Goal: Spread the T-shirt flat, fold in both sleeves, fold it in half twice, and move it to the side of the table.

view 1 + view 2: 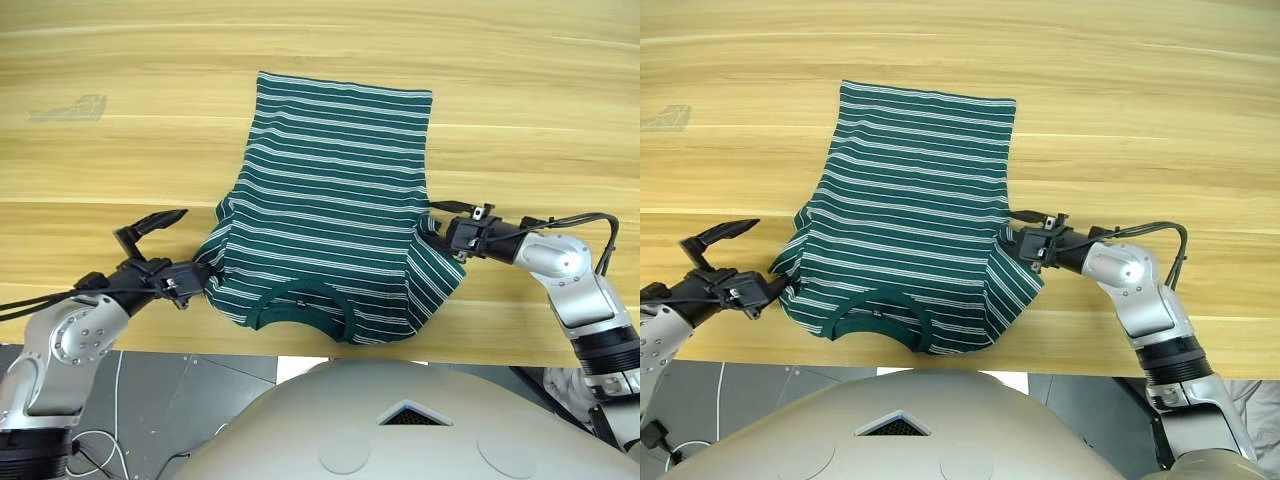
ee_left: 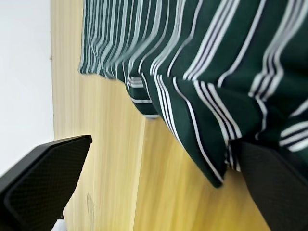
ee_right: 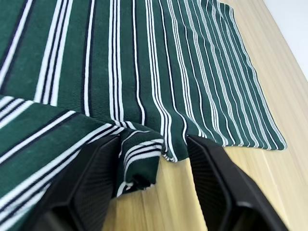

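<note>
- Left eye view: the striped green T-shirt (image 1: 335,200) lay on the wooden table (image 1: 120,160) between the two claws. Its collar (image 1: 305,300) was near the table's front edge and its hem (image 1: 345,90) on the far side.
- The left claw (image 1: 195,243) stood wide open at the left sleeve (image 1: 215,265). One finger was raised clear of the cloth and the other was down against the sleeve's edge, so nothing was clamped.
- The right claw (image 1: 435,225) sat against the right sleeve (image 1: 440,275), where the sleeve meets the body of the shirt.
- Right eye view: the same layout, with the T-shirt (image 1: 915,190) spanning from one claw to the other and both sleeves bunched just beside them.
- Left wrist view: the left claw (image 2: 163,144) gaped broadly. The sleeve's edge draped onto one finger (image 2: 274,183), and the other finger (image 2: 43,178) stood well apart over bare table (image 2: 110,168).
- Right wrist view: the right claw (image 3: 153,142) was parted, its fingers (image 3: 91,187) straddling a rolled fold of sleeve. The fold lay between them but was not pinched. The rest of the T-shirt (image 3: 144,57) stretched flat beyond the fingertips.
</note>
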{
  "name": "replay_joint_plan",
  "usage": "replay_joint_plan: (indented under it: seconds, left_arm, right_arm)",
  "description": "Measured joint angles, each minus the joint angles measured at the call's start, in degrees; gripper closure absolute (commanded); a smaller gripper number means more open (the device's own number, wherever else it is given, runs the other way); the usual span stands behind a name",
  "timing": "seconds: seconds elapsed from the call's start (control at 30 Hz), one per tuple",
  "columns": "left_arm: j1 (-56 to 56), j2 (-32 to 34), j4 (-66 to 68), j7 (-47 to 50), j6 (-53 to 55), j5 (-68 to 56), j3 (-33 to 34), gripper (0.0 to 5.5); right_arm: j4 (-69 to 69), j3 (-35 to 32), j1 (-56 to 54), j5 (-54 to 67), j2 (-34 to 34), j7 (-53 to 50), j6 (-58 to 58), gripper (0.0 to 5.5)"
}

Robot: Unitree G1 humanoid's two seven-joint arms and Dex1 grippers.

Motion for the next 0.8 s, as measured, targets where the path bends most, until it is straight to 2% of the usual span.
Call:
replay_joint_plan:
  seconds: [0.47, 0.63, 0.8]
  left_arm:
    - [-4.47, -3.99, -4.58, 0.00, 1.26, -0.18, -11.51, 0.10]
    - [-11.47, -5.28, -5.85, -0.52, 2.27, 5.09, -16.94, 0.10]
    - [-18.99, -6.77, -8.02, -1.00, 3.07, 11.08, -19.63, 0.10]
  right_arm:
    - [3.92, -0.99, -7.73, -3.67, -0.03, -3.16, -0.96, 2.97]
    - [4.18, 0.70, -7.73, -4.69, 0.17, -2.79, -1.17, 2.97]
    - [4.79, 2.93, -7.00, -4.79, 0.29, -1.78, -2.13, 2.97]
